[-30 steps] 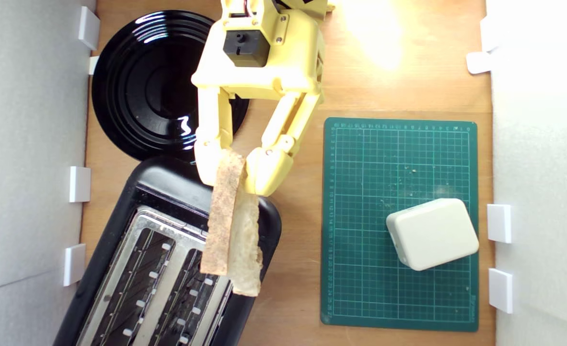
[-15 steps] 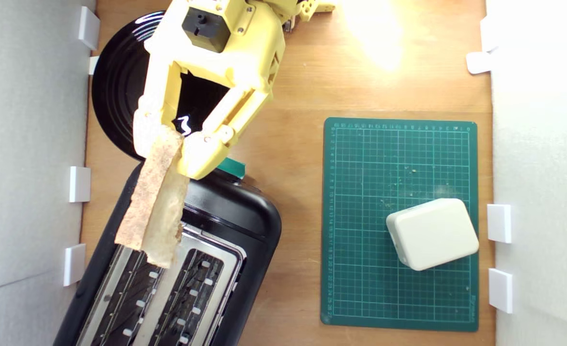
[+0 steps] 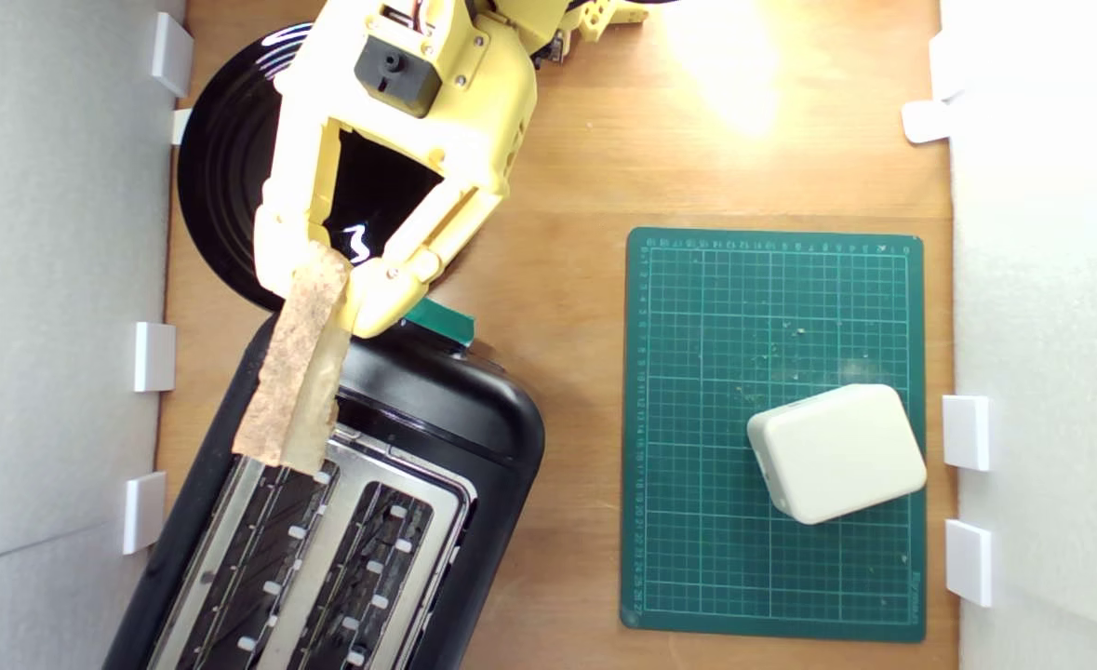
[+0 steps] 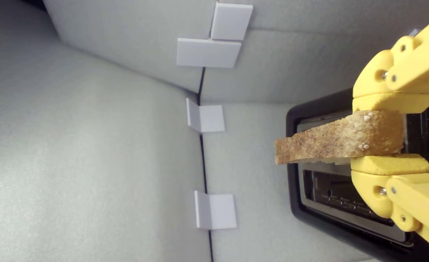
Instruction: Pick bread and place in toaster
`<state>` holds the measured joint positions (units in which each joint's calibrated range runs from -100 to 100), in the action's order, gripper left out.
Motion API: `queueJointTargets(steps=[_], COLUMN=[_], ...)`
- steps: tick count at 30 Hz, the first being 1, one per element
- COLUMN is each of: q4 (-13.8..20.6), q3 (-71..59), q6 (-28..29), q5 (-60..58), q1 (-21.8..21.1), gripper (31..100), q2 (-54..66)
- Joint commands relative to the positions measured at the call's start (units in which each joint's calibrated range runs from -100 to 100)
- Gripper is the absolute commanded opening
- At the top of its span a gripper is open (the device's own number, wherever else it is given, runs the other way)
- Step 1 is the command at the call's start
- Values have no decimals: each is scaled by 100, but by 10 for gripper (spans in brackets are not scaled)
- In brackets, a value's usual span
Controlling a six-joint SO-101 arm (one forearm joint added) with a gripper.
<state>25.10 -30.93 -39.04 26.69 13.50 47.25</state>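
The wooden table (image 3: 567, 186) carries the toaster (image 3: 436, 400) at 7 o'clock, black plate (image 3: 222, 177) at 11, green cutting mat (image 3: 697, 419) at 4.

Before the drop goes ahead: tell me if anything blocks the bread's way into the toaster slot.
Nothing visible does. The gripper holds the bread edge-on above the toaster, its far end over the open slot on the exterior view's left. Both slots look empty. The black plate lies off to the side.

Cutting mat (image 3: 771, 433) numerals perhaps; illegible
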Motion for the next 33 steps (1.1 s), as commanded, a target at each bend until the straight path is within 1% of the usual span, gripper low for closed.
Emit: queueJointTargets(steps=[1,5,8,11,15,19,23,33], q4=[-53,-17,-44,-62,-62,-62,-425,-461], q3=[501,637,864,1046,1518,1763,1926,1954], q6=[-179,-278,-331,-451,-451,-414,-440,-409], q5=[172,223,232,360,769,837,837,837], q1=[60,100,253,270,237,205,261,253], gripper=[567,567,567,567,567,567,567,567], q2=[100,-149,-332,-540,-873,-1114,-1297,-1597])
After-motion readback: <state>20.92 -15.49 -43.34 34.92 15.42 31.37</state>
